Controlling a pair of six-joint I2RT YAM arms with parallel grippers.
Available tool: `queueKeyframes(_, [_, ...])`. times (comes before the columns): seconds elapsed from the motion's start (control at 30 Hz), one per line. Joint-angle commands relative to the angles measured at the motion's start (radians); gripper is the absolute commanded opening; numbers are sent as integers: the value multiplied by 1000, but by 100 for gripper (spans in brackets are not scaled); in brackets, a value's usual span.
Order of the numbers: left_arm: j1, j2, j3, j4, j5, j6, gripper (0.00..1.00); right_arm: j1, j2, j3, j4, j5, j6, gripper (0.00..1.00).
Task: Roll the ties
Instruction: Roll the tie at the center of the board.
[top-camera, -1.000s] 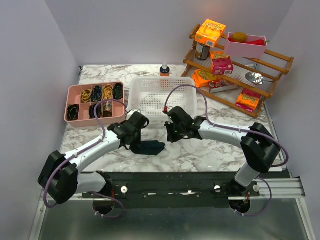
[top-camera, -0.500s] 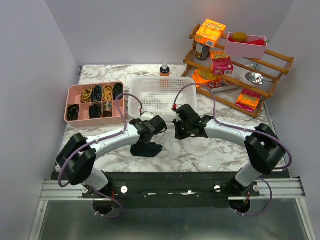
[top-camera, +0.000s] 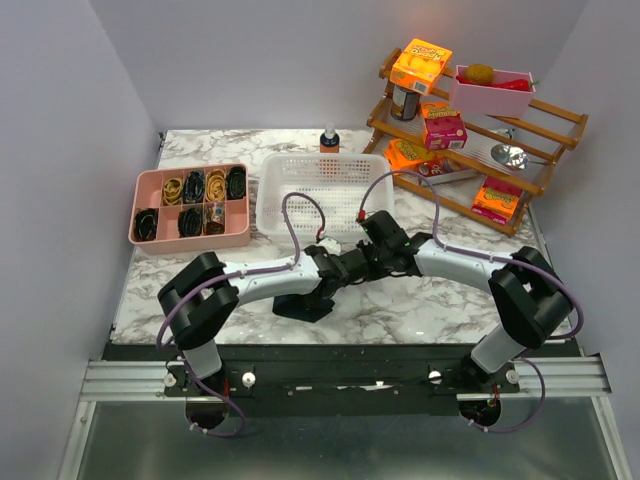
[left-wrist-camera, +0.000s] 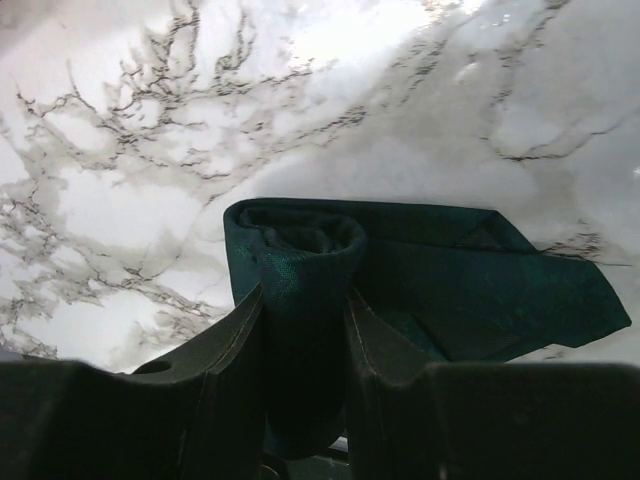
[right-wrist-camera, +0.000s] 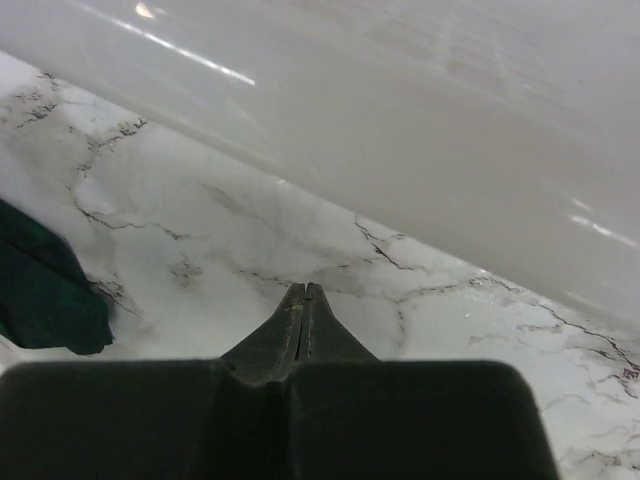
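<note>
The dark teal tie (top-camera: 303, 305) lies partly rolled on the marble table (top-camera: 420, 300) in front of the white basket. In the left wrist view the roll (left-wrist-camera: 300, 245) stands between my left fingers (left-wrist-camera: 235, 350), and its flat pointed end (left-wrist-camera: 520, 300) spreads to the right on the table. My left gripper (top-camera: 318, 288) is shut on the roll; it also shows in the left wrist view (left-wrist-camera: 305, 320). My right gripper (top-camera: 362, 258) is shut and empty just right of it, its tips (right-wrist-camera: 303, 295) low over the marble. A tie corner (right-wrist-camera: 45, 285) shows at its left.
The white basket (top-camera: 322, 190) stands just behind both grippers; its wall (right-wrist-camera: 400, 120) fills the top of the right wrist view. A pink compartment tray (top-camera: 190, 205) is at the back left, a small bottle (top-camera: 329, 139) behind the basket, and a wooden rack (top-camera: 470, 120) with boxes at the back right.
My left arm has swung to the right, carrying the tie roll along the table towards the middle. My right gripper has shifted slightly right and back, now close beside the left wrist.
</note>
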Motion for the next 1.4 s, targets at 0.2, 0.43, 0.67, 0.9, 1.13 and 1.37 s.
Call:
queueKeyframes(0.2, [-79,67,33,52,33,-71,30,-16,-20,-23,7,26,0,1])
queueKeyframes(0.43, [-125,58,25,74,18,-91,61,-18,-8,-18,10,15,-1,1])
queueKeyframes(0.67, [-139,-64,-18,135,7,-91,71,-18,-11,-13,10,12,-3,1])
queueKeyframes(0.9, [-114,-279,-157,304,76,-71,79,-14,-40,-6,22,-94,-24,1])
queueKeyframes(1.13, [52,-534,-364,464,278,-65,82,41,-76,19,42,-131,-26,1])
queueKeyframes(1.37, [278,-718,-505,547,429,-52,82,131,-74,85,73,-174,-11,1])
